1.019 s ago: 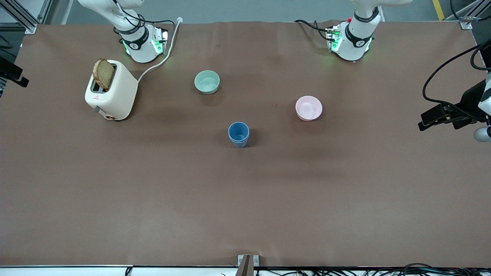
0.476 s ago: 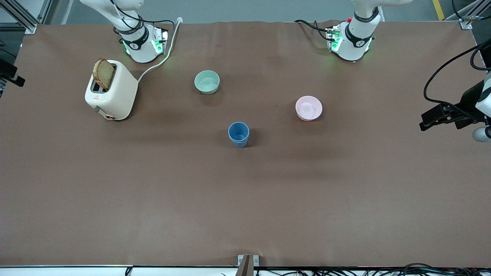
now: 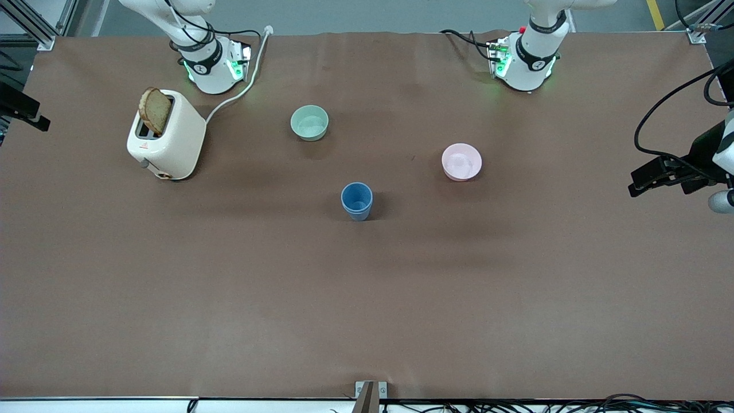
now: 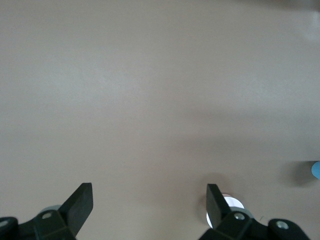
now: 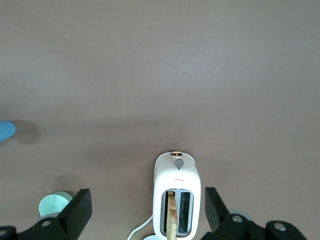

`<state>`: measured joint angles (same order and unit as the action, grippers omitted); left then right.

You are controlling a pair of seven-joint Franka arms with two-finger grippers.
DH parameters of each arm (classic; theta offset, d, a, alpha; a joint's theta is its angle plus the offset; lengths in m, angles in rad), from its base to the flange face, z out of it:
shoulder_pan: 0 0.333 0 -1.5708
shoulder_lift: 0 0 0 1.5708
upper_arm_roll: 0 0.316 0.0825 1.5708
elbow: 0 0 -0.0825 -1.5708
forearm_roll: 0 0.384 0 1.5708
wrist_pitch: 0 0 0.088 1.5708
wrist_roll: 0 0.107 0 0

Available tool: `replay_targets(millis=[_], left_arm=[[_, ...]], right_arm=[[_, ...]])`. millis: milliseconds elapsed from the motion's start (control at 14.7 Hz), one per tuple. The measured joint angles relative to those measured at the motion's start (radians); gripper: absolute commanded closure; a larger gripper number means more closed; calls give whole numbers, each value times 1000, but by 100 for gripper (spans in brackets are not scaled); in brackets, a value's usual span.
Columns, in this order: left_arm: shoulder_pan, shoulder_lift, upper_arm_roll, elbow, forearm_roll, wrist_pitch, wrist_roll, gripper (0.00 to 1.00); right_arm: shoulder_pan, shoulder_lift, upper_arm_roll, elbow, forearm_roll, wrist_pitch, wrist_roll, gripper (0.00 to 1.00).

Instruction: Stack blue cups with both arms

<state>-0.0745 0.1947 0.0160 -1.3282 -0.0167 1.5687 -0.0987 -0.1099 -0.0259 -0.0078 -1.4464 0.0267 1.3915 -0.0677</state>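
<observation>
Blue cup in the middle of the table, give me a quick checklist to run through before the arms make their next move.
1. Blue cup upright on the table: ok.
2. Second cup nested inside it: cannot tell; only one cup shape shows.
3. Left gripper open and empty, over the left arm's end of the table: ok.
4. Right gripper open and empty, over the table near the toaster: ok.
5. Mint-green bowl and pink bowl apart from the cup: ok.
</observation>
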Motion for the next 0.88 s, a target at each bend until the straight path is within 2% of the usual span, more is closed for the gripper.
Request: replay_targets(millis=[408, 680, 883], left_arm=[[28, -60, 1, -8, -13, 0, -2, 0], [30, -79, -4, -76, -13, -3, 73, 0], [33, -86, -6, -94, -14, -3, 46, 0]], right_arm=[[0, 4, 0, -1, 0, 10, 0, 0], [0, 7, 0, -2, 0, 44, 0, 0], [0, 8, 0, -3, 0, 47, 0, 0]])
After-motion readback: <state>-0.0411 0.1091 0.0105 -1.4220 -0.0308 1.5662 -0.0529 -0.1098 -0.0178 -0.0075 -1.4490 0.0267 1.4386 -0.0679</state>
